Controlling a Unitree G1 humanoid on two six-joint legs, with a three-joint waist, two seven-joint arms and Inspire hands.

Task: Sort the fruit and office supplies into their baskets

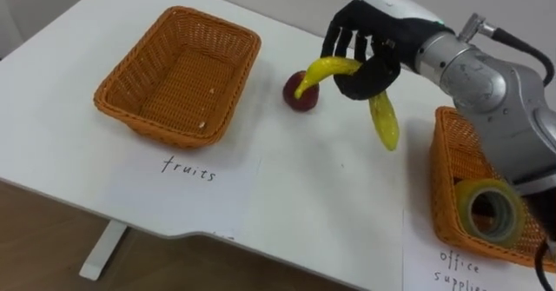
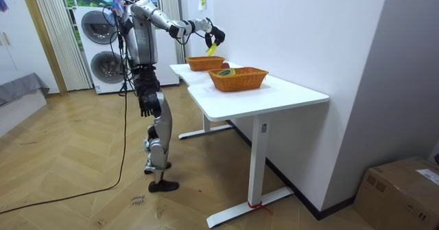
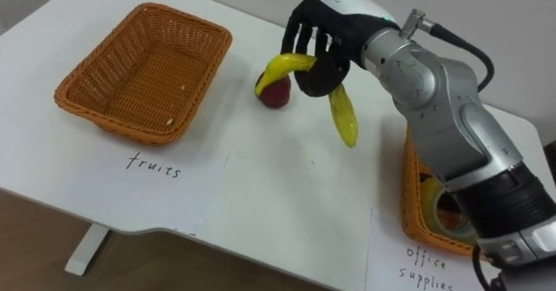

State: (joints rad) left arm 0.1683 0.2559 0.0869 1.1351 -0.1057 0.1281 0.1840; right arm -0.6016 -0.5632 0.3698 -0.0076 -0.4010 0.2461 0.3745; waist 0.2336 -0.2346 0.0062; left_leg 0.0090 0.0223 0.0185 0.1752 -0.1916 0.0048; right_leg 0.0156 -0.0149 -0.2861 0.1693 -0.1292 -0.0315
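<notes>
My right hand is shut on a yellow banana and holds it above the white table, between the two baskets. One end of the banana curves left over a red apple lying on the table behind it; the other end hangs down. The empty wicker fruit basket stands at the left, with a paper label reading "fruits" in front. At the right edge stands the office supplies basket. My left hand hangs relaxed at my side in the room view.
A roll of tape lies in the office supplies basket, and a paper label sits in front of it. The table's near edge runs along the bottom, with the wooden floor below. I stand at the table's long side, near a wall.
</notes>
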